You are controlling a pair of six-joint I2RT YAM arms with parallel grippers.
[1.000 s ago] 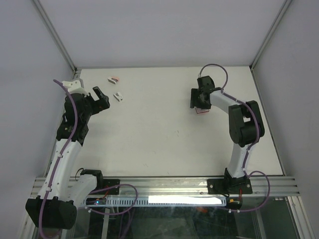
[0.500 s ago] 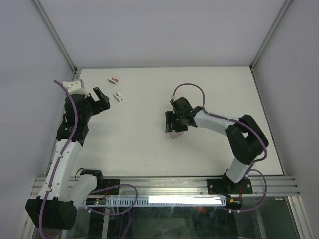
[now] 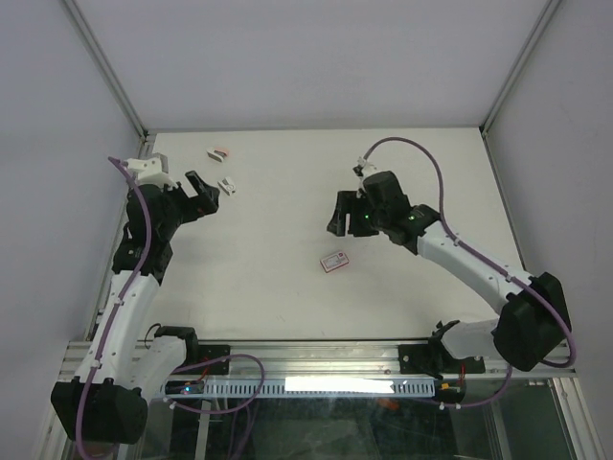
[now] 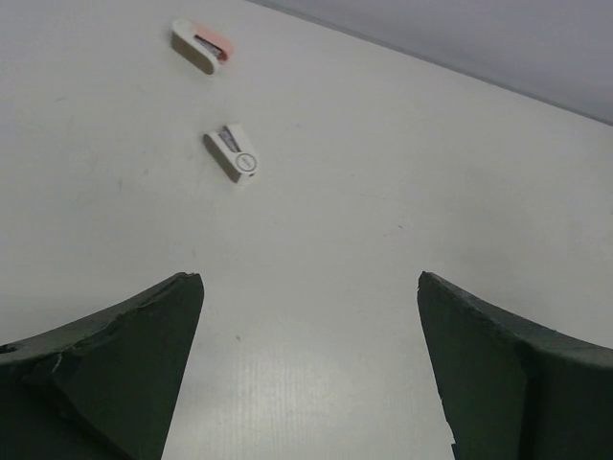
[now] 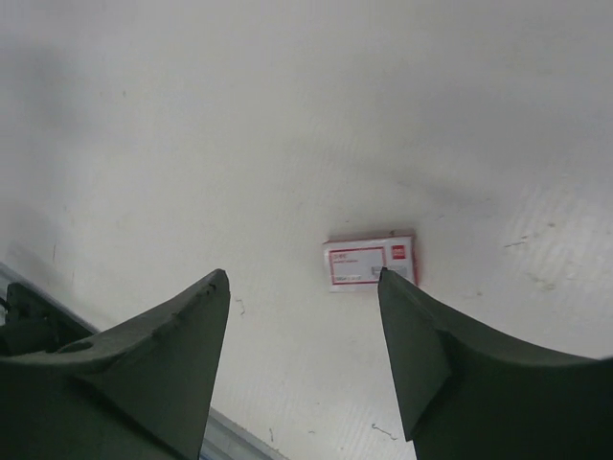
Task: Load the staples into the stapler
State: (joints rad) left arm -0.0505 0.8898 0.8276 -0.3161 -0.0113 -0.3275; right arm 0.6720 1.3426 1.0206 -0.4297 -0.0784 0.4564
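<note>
While both stand open, the left gripper [image 4: 308, 287] faces what may be the stapler [image 4: 203, 46]; the box [image 5: 371, 261] lies near the right gripper [image 5: 302, 278].

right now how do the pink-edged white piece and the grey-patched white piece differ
The pink-edged white piece has a pink strip; the grey-patched white piece a grey panel and circle. The pink-edged one lies farther back, the grey-patched one nearer the left fingers. Both are small and white.
</note>
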